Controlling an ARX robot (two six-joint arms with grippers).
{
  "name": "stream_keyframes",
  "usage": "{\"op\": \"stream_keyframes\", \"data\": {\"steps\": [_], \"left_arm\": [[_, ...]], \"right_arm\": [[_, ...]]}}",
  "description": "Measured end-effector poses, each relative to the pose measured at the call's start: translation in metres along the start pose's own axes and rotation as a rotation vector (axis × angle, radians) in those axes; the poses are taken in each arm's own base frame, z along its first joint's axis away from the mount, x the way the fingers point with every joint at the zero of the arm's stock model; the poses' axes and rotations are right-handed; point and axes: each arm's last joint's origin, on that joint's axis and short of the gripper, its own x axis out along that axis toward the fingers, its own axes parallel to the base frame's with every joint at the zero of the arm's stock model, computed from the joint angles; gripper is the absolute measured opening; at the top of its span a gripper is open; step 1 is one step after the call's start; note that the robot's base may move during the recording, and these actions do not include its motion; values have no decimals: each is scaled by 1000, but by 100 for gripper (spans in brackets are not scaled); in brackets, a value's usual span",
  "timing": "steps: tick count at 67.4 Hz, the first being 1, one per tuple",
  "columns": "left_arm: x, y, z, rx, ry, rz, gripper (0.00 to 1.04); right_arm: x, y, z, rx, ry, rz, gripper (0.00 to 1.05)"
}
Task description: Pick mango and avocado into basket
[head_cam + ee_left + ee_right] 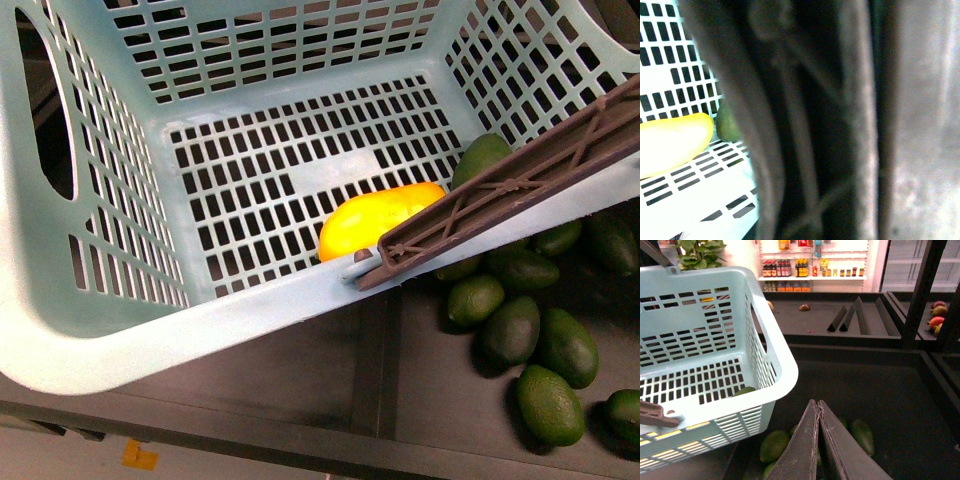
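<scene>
A: What is seen at the left?

B: The basket (90,330) fills the left and middle of the front view; its floor is bare on the left; the left gripper cannot be made out in any view, the left wrist view being blocked by a dark blurred bar, so whether it is wide or narrow cannot be told.

A: And toward the middle?

B: The mango (375,220) is seen lying on the basket floor, against the near wall; just right of it, an avocado (482,158) is seen at the basket's right wall, partly hidden by the brown handle (520,180); it appears to be inside, though this is not certain.

A: And at the right?

B: A pile of avocados (530,330) is lying on the dark shelf (300,370) outside the basket; the right gripper (818,407) is held above them with its fingers pressed together and nothing held between them.

A: Which step is judged to be in hand?

B: The mango step is judged done; the avocado step is judged either finished or nearly so; if the basket avocado is confirmed inside, only a withdrawal is called for; otherwise the right fingers must be spread and lowered onto a shelf avocado.
</scene>
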Motion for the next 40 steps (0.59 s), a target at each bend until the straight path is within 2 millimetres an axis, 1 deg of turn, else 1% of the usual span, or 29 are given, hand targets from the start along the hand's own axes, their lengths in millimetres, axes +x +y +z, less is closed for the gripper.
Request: {"op": "stream_keyframes", "data": {"steps": [9, 12, 15, 22, 25, 35, 40], "left_arm": [[0, 0, 0, -3, 3, -2, 13], [0, 0, 0, -3, 2, -1, 13], [0, 0, 0, 0, 0, 0, 13], [0, 0, 0, -1, 0, 0, 13], [0, 0, 0, -1, 0, 0, 13], [0, 0, 0, -1, 0, 0, 13], [0, 0, 0, -1, 0, 0, 13]], "right_arm": [[0, 0, 0, 0, -2, 0, 2], [0, 0, 0, 0, -2, 0, 8], [0, 0, 0, 0, -2, 0, 16], [0, 0, 0, 0, -2, 0, 32], [0, 0, 0, 0, -2, 0, 41], [0, 0, 0, 0, -2, 0, 63], [0, 0, 0, 0, -2, 0, 79]]}}
